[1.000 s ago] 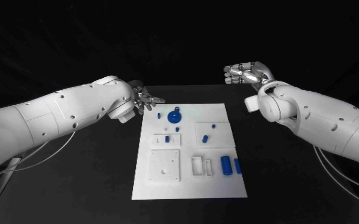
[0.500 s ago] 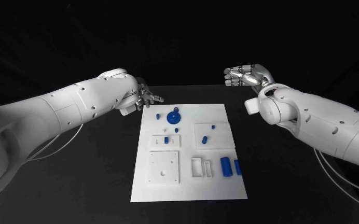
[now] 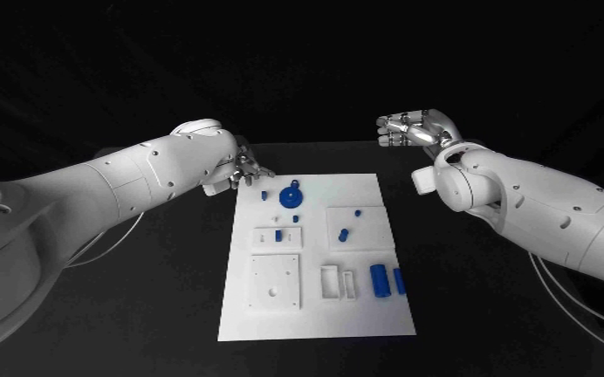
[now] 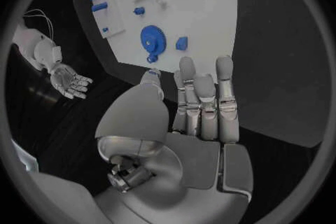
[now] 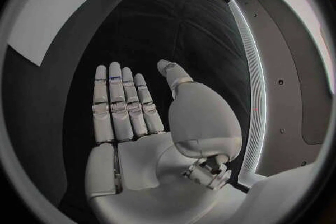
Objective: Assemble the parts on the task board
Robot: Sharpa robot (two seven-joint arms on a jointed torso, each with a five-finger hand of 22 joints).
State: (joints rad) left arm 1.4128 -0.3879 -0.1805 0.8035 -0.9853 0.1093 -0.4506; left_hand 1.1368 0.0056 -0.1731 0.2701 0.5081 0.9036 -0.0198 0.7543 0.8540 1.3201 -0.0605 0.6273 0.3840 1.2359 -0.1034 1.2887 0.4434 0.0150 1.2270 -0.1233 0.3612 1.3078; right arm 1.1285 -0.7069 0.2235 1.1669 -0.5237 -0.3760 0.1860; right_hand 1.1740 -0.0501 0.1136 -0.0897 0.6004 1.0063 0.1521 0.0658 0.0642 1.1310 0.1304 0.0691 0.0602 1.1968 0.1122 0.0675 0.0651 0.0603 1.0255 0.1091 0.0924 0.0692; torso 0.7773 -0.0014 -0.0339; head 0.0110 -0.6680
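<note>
The left robot hand [image 3: 242, 170] hangs with fingers partly curled, held side by side and holding nothing, just off the far left corner of the task board [image 3: 378, 320] on the black worktop [image 3: 151, 307]. A blue gear [image 3: 293, 196] and a small blue block [image 3: 265, 194] lie on the board just ahead of its fingertips. The right robot hand [image 3: 415, 126] is spread flat and empty, well apart from the board beyond its far right corner.
</note>
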